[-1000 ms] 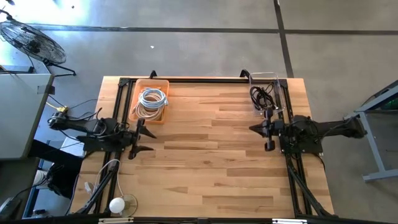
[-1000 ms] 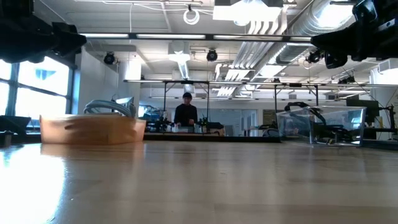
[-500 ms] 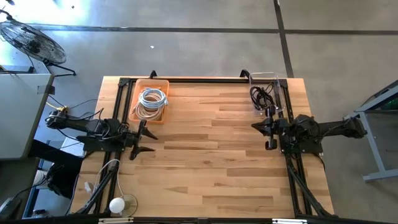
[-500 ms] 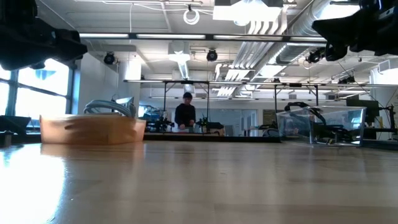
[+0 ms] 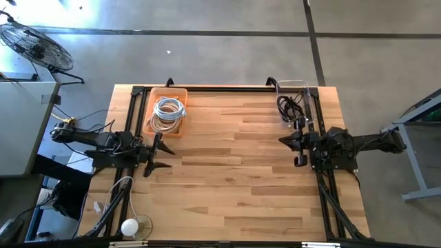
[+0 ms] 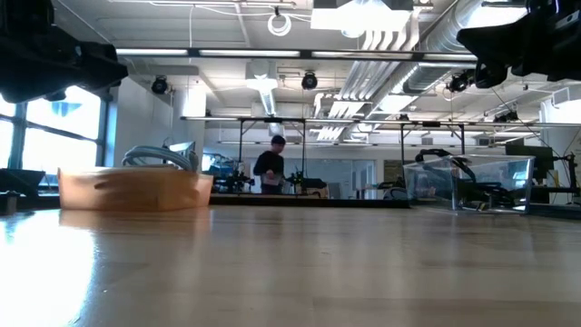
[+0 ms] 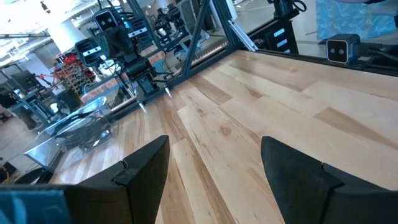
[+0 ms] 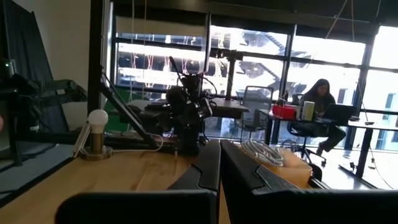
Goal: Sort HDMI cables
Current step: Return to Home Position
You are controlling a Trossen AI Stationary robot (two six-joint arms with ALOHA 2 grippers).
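Colour-sorted: pale cables (image 5: 168, 112) in orange bin (image 5: 169, 89), black cables (image 5: 288, 107) in clear bin (image 5: 293, 83); left gripper (image 5: 164, 155) spread, right gripper (image 5: 283, 142) pinched, empty.

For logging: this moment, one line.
light cables: orange bin; black cables: clear bin; left end effector: open, left side; right end effector: shut, right side

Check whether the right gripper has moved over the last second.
Yes, slightly: in the low view the right gripper has risen, judged against the fixed transparent bin beside it.
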